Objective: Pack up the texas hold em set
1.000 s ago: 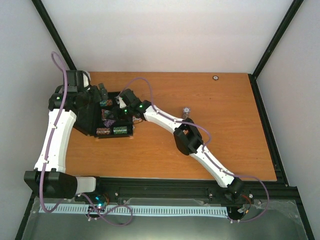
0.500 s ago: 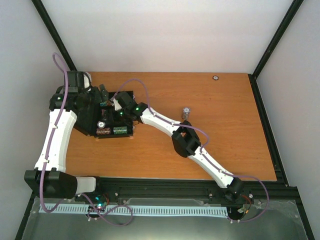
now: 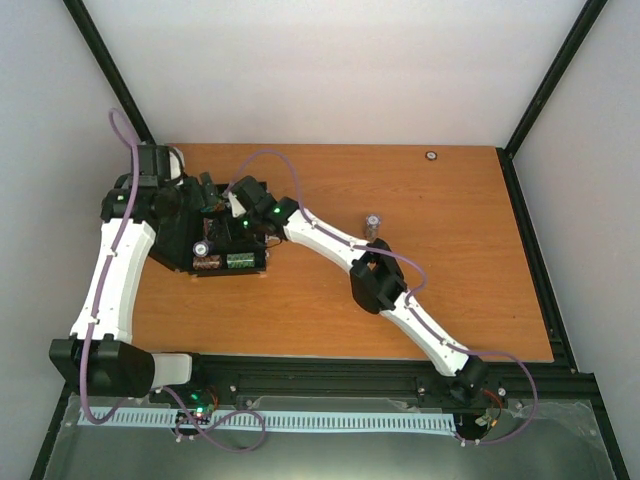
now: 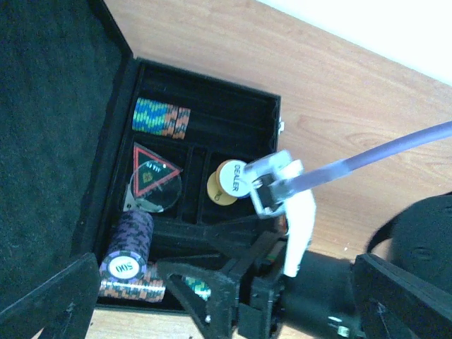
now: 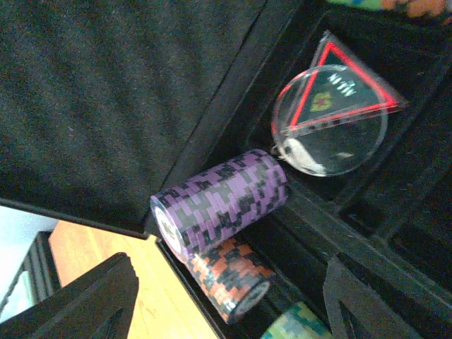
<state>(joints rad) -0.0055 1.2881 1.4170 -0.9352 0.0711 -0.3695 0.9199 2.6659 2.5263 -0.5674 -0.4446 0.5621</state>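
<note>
Overhead, the black case lies open on the left part of the table, its lid swung out to the left. My right gripper hovers over the tray with its jaws apart, holding nothing. Just ahead of it a purple stack lies on its side across an orange stack. Beside them sit a triangle token under a clear disc, a dealer disc and a teal stack. My left gripper is near the lid, jaws wide and empty. One loose stack stands apart, mid-table.
</note>
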